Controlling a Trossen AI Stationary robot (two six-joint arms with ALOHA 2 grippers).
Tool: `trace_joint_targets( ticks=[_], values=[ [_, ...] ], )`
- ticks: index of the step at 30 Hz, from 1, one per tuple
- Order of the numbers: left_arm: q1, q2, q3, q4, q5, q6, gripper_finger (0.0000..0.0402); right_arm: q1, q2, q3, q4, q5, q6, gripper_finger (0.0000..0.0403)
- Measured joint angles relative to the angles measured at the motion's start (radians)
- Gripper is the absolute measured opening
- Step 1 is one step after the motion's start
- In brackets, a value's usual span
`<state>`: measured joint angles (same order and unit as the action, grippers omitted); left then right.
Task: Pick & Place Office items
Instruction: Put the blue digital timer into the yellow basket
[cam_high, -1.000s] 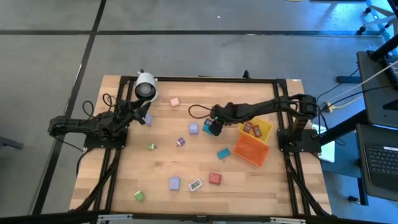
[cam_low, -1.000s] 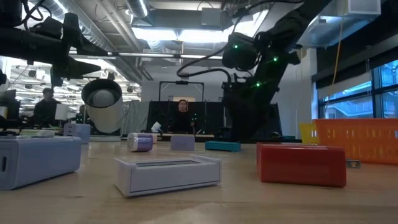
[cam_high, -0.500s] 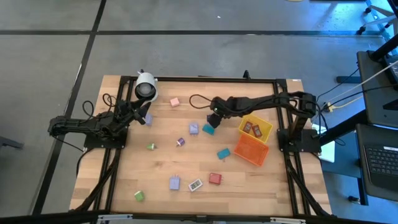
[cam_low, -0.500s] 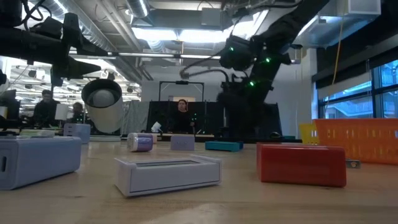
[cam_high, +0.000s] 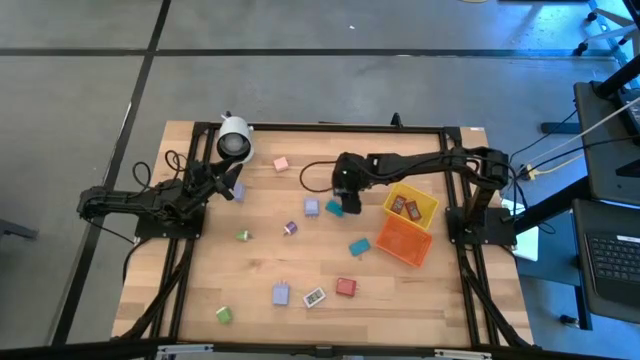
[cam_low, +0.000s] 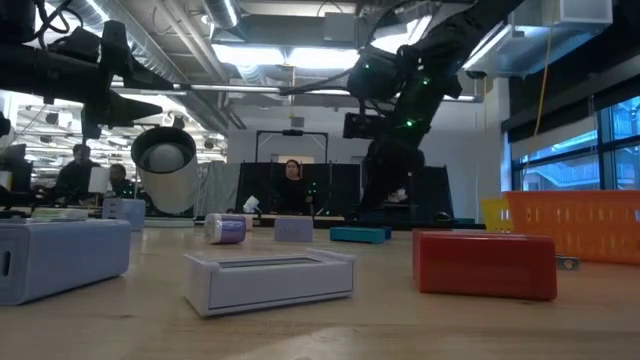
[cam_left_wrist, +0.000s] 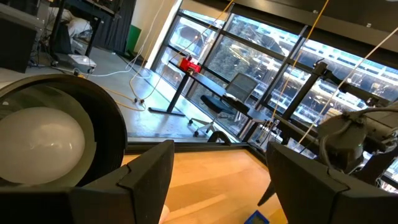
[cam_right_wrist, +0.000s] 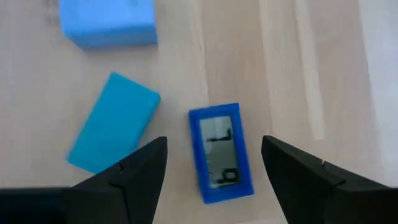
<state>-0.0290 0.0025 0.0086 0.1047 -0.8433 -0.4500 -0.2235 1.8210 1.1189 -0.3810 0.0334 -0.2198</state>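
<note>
The blue clock-like piece (cam_right_wrist: 221, 152), small with a grey display, lies flat on the table (cam_high: 440, 300), just beside the teal block (cam_right_wrist: 113, 122) and left of the yellow bin (cam_high: 411, 206). It looks light, rigid and smooth; grip its 2 long sides. The right gripper (cam_right_wrist: 214, 171) hovers above with fingers apart and empty, the piece centred between them. The left gripper (cam_left_wrist: 217, 177), also spread and empty, waits beside the white cylinder (cam_high: 234, 139).

Two black jointed arms on black frame mounts

The left arm (cam_high: 140, 200) and right arm (cam_high: 430, 168) are matte black, built of slim boxy links, with thin black cables looping off their wrists. Small green lights glow on the right arm's housing in the low view. The right gripper (cam_right_wrist: 208, 171) and the left gripper (cam_left_wrist: 217, 180) each carry dark, flat, angular fingers (cam_right_wrist: 140, 168).
</note>
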Motion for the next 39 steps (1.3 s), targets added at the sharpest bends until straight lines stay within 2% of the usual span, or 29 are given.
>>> trace_joint_targets(
  ticks=[4, 6, 12, 23, 28, 33, 39],
  values=[
    [0.0, 0.0, 0.0, 0.0, 0.0, 0.0, 0.0251, -0.02, 0.002, -0.001, 0.024, 0.0, -0.076, 0.0263],
    [0.0, 0.0, 0.0, 0.0, 0.0, 0.0, 0.0251, -0.034, 0.016, -0.001, 0.055, -0.012, -0.046, 0.0263],
    [0.0, 0.0, 0.0, 0.0, 0.0, 0.0, 0.0251, -0.072, 0.077, -0.002, 0.073, -0.149, 0.069, 0.0263],
    [0.0, 0.0, 0.0, 0.0, 0.0, 0.0, 0.0251, -0.077, 0.091, -0.002, 0.082, -0.1, 0.032, 0.0263],
    [0.0, 0.0, 0.0, 0.0, 0.0, 0.0, 0.0251, -0.078, 0.115, -0.001, 0.073, -0.096, 0.077, 0.0261],
    [0.0, 0.0, 0.0, 0.0, 0.0, 0.0, 0.0251, -0.078, 0.129, 0.002, 0.07, -0.097, 0.126, 0.0232],
    [0.0, 0.0, 0.0, 0.0, 0.0, 0.0, 0.0251, -0.079, 0.131, 0.002, 0.07, -0.09, 0.195, 0.0163]
  ],
)
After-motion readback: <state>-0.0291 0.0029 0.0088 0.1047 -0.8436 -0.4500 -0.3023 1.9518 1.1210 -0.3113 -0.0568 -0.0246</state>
